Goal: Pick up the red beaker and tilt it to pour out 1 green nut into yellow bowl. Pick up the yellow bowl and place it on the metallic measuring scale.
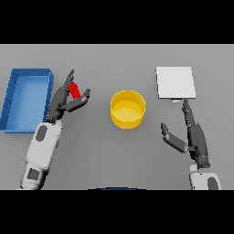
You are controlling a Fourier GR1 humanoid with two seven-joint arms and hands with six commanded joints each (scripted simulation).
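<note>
While the left hand (68, 98) flanks the red beaker (75, 90), the yellow bowl (128, 109) sits empty.

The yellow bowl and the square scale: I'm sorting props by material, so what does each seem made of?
Yellow bowl: probably plastic, uniform matte yellow with no glints. Scale: a flat pale grey-white plate, possibly brushed metal, though its even, reflection-free surface leaves that open.

Open table on all sides of bowl (128, 109); wide gaps toward beaker (74, 90) and scale (175, 82). Blue tray (13, 98) blocking far left. Yellow bowl between the two hands.
</note>
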